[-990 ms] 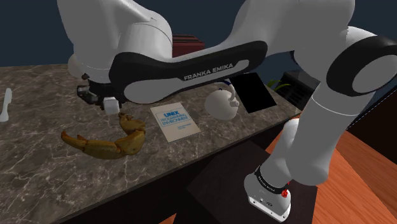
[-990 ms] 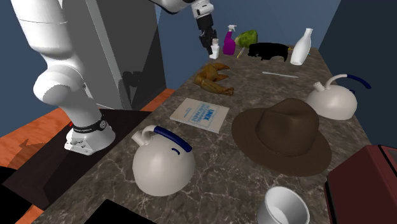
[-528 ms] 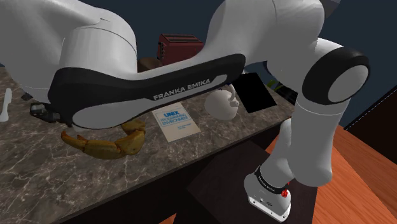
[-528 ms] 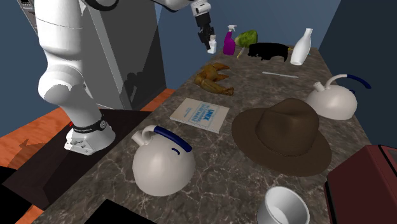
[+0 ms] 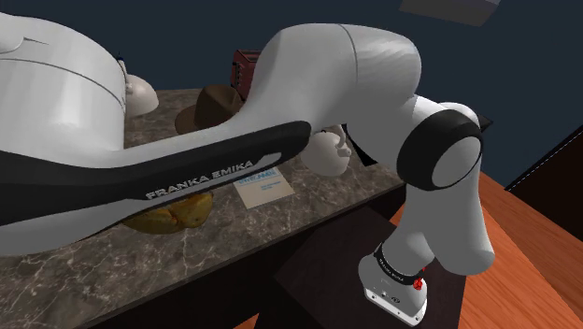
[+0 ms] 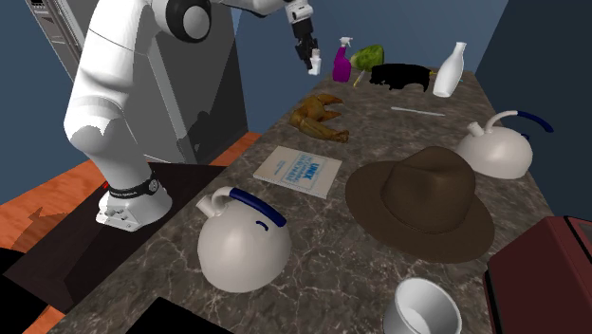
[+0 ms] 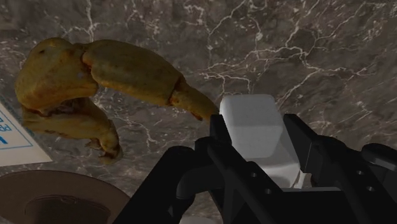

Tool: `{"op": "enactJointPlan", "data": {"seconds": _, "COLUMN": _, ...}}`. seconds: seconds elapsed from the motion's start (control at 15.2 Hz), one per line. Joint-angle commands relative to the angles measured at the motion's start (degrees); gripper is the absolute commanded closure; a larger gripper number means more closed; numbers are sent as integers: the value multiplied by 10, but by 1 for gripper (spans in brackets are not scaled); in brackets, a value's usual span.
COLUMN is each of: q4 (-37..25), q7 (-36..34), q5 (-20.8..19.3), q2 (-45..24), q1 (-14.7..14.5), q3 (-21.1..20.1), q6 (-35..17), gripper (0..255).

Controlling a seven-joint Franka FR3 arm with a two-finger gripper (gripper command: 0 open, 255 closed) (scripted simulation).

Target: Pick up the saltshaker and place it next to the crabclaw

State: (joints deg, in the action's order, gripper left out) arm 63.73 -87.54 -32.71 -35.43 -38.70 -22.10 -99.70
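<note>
Saltshaker: the plain white, blocky saltshaker (image 7: pixel 252 124) is sitting between the two black fingers, off the counter and riding in the air with the hand.
Gripper: the gripper (image 7: pixel 257 145) is clenching the saltshaker, one finger pressing on each side of it.
Crabclaw: the yellow-brown crabclaw (image 7: pixel 108 67) is lying on the marble counter (image 7: pixel 305 57) below the hand. Its pointed tip is showing just beside the held saltshaker, and its body is curling away to one side of the fingers.
Stage: the carry appears to be nearing its end, with the lowering and the release not yet done.
Height: the hand is probably hanging well above the counter, as the second exterior view suggests, though the wrist view is making the gap hard to judge.
Risk, collision: a straight descent from here may be bringing the saltshaker down onto the claw's tip, because the tip is lying so close under the fingers.
Risk, tipping: letting go too high may be toppling the saltshaker and rolling it off the bare counter on the far side of the hand.
Risk, placement: overcorrecting sideways may be leaving it too far from the claw.
Farther out: a printed booklet (image 7: pixel 13 137) and a brown hat (image 7: pixel 51 203) are lying beyond the claw, behind the hand.
</note>
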Motion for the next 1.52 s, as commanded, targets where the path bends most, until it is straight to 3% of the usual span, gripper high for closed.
{"op": "enactJointPlan", "data": {"seconds": 0.0, "q4": 2, "q7": -6, "q5": -2, "q2": -6, "q1": -2, "q3": 1, "q6": -6, "gripper": 255}}
{"op": "enactJointPlan", "data": {"seconds": 1.45, "q4": 127, "q7": -67, "q5": -29, "q2": -31, "q1": 13, "q3": 13, "q6": -143, "gripper": 255}}
